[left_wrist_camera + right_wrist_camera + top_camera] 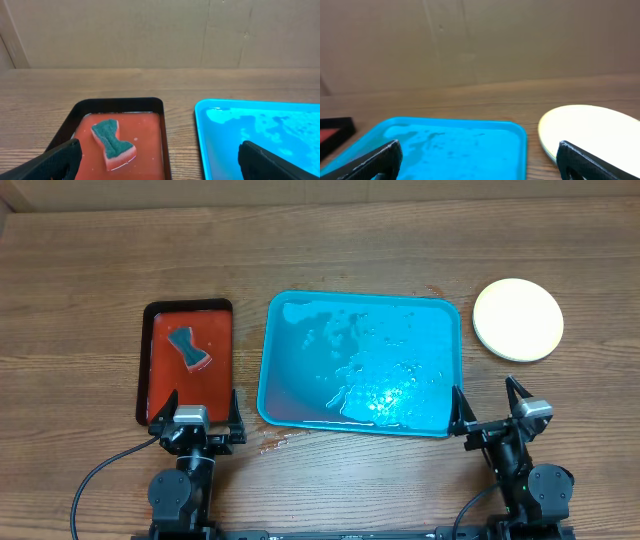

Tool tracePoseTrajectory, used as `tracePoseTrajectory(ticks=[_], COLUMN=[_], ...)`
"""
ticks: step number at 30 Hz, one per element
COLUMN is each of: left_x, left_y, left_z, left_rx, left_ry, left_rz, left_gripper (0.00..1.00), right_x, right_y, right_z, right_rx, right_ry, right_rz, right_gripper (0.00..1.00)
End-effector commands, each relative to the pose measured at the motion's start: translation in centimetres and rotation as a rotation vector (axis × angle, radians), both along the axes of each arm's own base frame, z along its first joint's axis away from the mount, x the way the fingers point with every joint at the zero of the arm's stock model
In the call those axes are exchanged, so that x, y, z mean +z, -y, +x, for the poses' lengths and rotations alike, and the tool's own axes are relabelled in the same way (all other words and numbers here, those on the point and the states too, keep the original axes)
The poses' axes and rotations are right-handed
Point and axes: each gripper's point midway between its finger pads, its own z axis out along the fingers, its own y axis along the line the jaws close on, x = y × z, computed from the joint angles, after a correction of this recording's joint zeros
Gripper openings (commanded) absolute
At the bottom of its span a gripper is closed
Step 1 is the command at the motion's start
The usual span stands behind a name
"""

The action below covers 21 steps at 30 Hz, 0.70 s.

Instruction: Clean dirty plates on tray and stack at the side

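While we are holding the left jaws and right jaws wide open, gripping nothing, at the near edge of the worktop, the plates are sitting in a pile right of the wet blue tray and apart from it; a sponge is lying in the red tray.

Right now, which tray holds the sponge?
The small black-rimmed red plastic tray holds the green-topped sponge; the large turquoise plastic tray holds only water.

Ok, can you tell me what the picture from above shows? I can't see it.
A wet turquoise tray lies mid-table, a pale yellow plate right of it. Left, a red tray holds a sponge. The left end effector and right end effector are open.
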Motion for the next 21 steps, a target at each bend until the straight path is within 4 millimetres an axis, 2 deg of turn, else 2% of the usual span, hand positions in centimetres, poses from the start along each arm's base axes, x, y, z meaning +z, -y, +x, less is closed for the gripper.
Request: tracePoseTrajectory(ticks=[1,5,8,21], left_x=[0.1,0.1,0.1,0.1], left_y=[0.1,0.1,0.1,0.1], left_z=[0.0,0.0,0.0,0.0], left_rx=[-0.007,-0.007,-0.007,-0.007], left_ry=[0.010,0.010,0.010,0.010], left_rz=[0.014,0.014,0.014,0.014], left_gripper=[1.00,1.00,1.00,1.00], right_x=[-0.3,-0.4,-0.4,-0.3], right_y=[0.9,1.9,2.0,2.0], right_z=[0.1,0.3,0.3,0.3], right_rx=[-0.047,-0.108,-0.109,-0.112], right_ry=[0.018,0.010,0.015,0.019], right_rz=[-0.111,-0.127,-0.171,-0.170], right_gripper=[1.00,1.00,1.00,1.00])
